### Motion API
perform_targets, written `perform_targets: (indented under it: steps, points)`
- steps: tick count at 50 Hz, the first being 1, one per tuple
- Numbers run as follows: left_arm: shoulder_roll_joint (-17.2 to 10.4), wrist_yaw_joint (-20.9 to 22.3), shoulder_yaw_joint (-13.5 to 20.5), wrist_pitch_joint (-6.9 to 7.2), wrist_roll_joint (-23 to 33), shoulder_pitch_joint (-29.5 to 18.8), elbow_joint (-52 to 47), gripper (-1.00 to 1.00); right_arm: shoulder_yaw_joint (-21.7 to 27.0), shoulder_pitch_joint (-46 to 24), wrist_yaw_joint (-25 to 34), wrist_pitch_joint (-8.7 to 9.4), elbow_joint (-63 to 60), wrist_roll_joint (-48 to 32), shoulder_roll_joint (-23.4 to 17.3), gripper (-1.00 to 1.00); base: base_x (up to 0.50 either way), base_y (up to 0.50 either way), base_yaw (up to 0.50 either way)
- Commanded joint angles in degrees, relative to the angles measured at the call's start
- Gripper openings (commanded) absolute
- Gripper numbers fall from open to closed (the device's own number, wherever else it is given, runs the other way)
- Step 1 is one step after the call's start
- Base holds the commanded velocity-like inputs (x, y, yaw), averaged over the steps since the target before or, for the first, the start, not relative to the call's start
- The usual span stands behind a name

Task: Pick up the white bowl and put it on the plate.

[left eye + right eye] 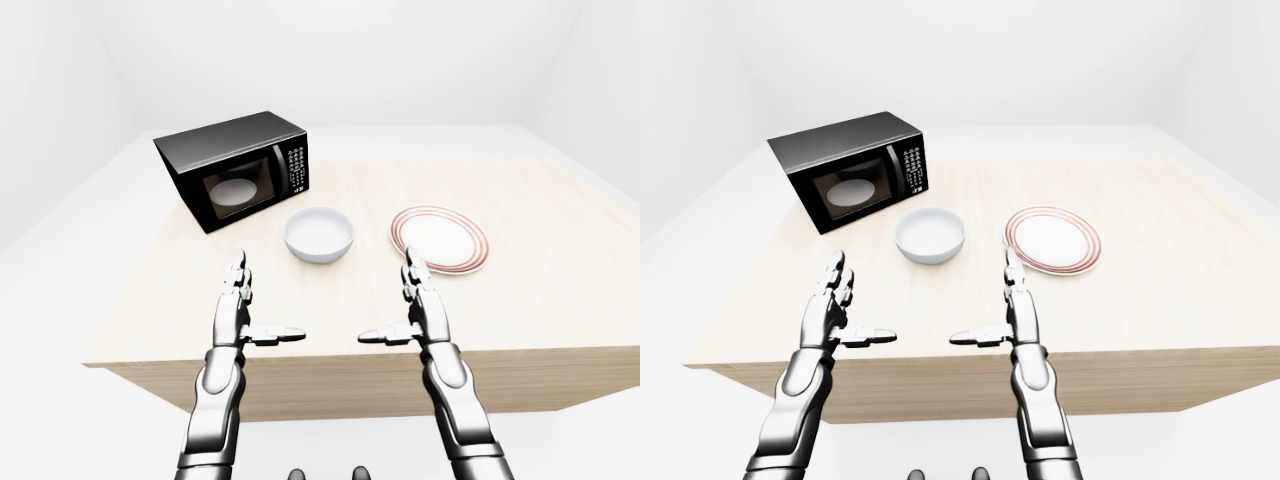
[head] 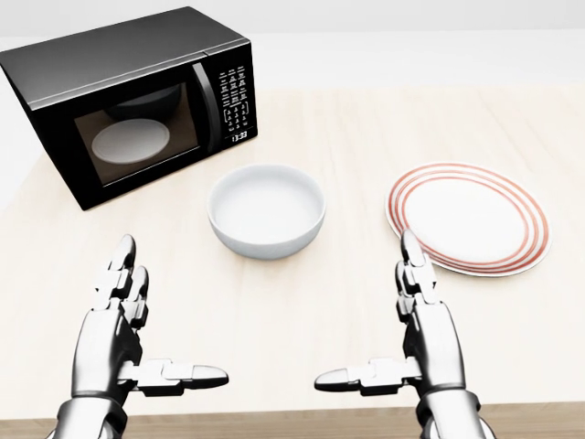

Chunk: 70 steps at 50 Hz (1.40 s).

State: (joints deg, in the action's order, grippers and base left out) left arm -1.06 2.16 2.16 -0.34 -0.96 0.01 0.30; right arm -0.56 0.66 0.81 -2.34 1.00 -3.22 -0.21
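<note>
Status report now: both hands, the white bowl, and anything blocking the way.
Left hand and right hand open, holding nothing. White bowl untouched on table, left of plate. Microwave beyond, path clear.

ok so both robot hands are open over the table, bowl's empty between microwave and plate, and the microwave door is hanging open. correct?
Not quite: the microwave door is closed, flush with the keypad panel, as the head view shows. The rest holds: the left robot hand and right robot hand are both open over the table, and the white bowl sits empty between the microwave and the plate.
</note>
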Motion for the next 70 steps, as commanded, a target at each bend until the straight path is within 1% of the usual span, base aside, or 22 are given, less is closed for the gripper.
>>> perform_targets:
  steps: [1, 3, 5, 8, 10, 12, 16, 17, 19, 24, 27, 33, 36, 43, 46, 54, 57, 63, 64, 67, 70]
  points:
    - [0.0, -0.1, 0.0, -0.21, 0.0, -0.1, 0.3, 1.0, -0.1, 0.1, 0.0, -0.28, 0.1, -0.2, 0.0, 1.0, 0.0, 0.0, 0.0]
    - [0.0, 0.0, 0.0, -0.17, 0.0, -0.1, 0.3, 1.0, 0.0, 0.0, 0.1, -0.26, 0.1, -0.1, 0.0, 1.0, 0.15, 0.04, 0.0]
    - [0.0, -0.1, 0.0, -0.18, 0.0, -0.1, 0.3, 1.0, 0.0, 0.0, 0.0, -0.61, 0.4, -0.2, 0.0, 1.0, 0.16, 0.04, 0.0]
    - [0.0, 0.0, 0.0, -0.19, 0.0, -0.1, 0.3, 1.0, 0.0, 0.0, 0.1, -0.44, 0.2, -0.1, 0.0, 1.0, 0.21, 0.04, 0.0]
    - [0.0, 0.0, 0.0, -0.2, 0.0, -0.1, 0.3, 1.0, -0.1, 0.1, 0.0, 0.08, -0.4, -0.3, 0.0, 1.0, 0.23, 0.04, 0.0]
    - [0.0, 0.0, 0.0, -0.23, 0.0, -0.1, 0.3, 1.0, -0.2, 0.1, 0.0, -0.32, -0.1, -0.3, 0.0, 1.0, 0.24, 0.05, 0.0]
    - [0.0, 0.0, 0.0, -0.2, 0.0, -0.1, 0.3, 1.0, -0.2, 0.2, 0.0, -0.25, -0.3, -0.3, 0.1, 1.0, 0.24, 0.05, 0.0]
    - [0.0, 0.0, 0.0, -0.23, 0.0, -0.1, 0.3, 1.0, -0.2, 0.1, 0.0, -0.55, 0.1, -0.3, 0.1, 1.0, 0.24, 0.05, 0.0]
    - [0.0, 0.0, 0.0, -0.21, 0.0, -0.1, 0.3, 1.0, -0.3, 0.1, 0.0, -0.6, 0.2, -0.4, 0.1, 1.0, 0.24, 0.06, 0.0]
    - [0.0, 0.0, 0.0, -0.22, 0.0, -0.1, 0.3, 1.0, -0.2, 0.0, 0.0, -0.13, -0.3, -0.3, 0.1, 1.0, 0.24, 0.05, 0.0]
    - [0.0, 0.0, 0.0, -0.2, 0.0, -0.1, 0.3, 1.0, -0.1, -0.1, 0.0, -0.73, 0.5, -0.2, 0.1, 1.0, 0.24, 0.06, 0.0]
    - [0.0, -0.1, 0.0, -0.22, 0.0, -0.1, 0.3, 1.0, -0.3, 0.1, 0.0, -0.38, 0.0, -0.3, 0.2, 1.0, 0.24, 0.06, 0.0]
    - [0.0, 0.0, 0.0, -0.22, 0.0, -0.1, 0.3, 1.0, -0.2, 0.0, 0.0, -0.78, 0.5, -0.1, 0.1, 1.0, 0.24, 0.06, 0.0]
    - [0.0, 0.0, 0.0, -0.23, 0.0, -0.1, 0.3, 1.0, -0.4, 0.1, -0.1, -0.65, 0.3, -0.2, 0.2, 1.0, 0.24, 0.06, 0.0]
    - [0.0, -0.1, 0.0, -0.2, 0.0, -0.1, 0.3, 1.0, -0.3, 0.0, -0.1, -1.1, 1.0, -0.2, 0.2, 1.0, 0.24, 0.06, 0.0]
    - [0.0, -0.1, 0.0, -0.22, 0.0, -0.1, 0.3, 1.0, -0.3, -0.1, -0.2, -1.04, 1.0, -0.2, 0.2, 1.0, 0.23, 0.06, 0.0]
    - [0.0, -0.1, 0.0, -0.2, 0.0, -0.1, 0.3, 1.0, -0.5, 0.1, -0.2, -1.42, 1.1, -0.5, 0.1, 1.0, 0.17, 0.06, 0.0]
    - [0.0, -0.1, 0.0, -0.21, 0.0, -0.1, 0.3, 1.0, -0.6, -0.1, -0.1, -0.67, 0.4, -0.8, 0.1, 1.0, 0.0, 0.0, 0.0]
    - [0.0, -0.1, 0.0, 0.93, -0.1, 0.1, -1.0, 1.0, -0.7, -0.3, -0.3, -0.72, 0.6, -1.4, 0.0, 1.0, 0.0, 0.0, 0.0]
    - [0.0, 0.0, 0.1, 0.48, -0.2, -0.1, -0.2, 1.0, -0.5, -0.6, -0.5, -0.56, 0.6, -2.0, -0.1, 1.0, 0.0, 0.0, 0.0]
    - [0.0, -0.1, 0.2, 0.57, -0.2, -0.2, -0.2, 1.0, -0.4, -0.9, -0.9, 0.18, -0.2, -3.7, -0.5, 1.0, 0.0, 0.0, 0.0]
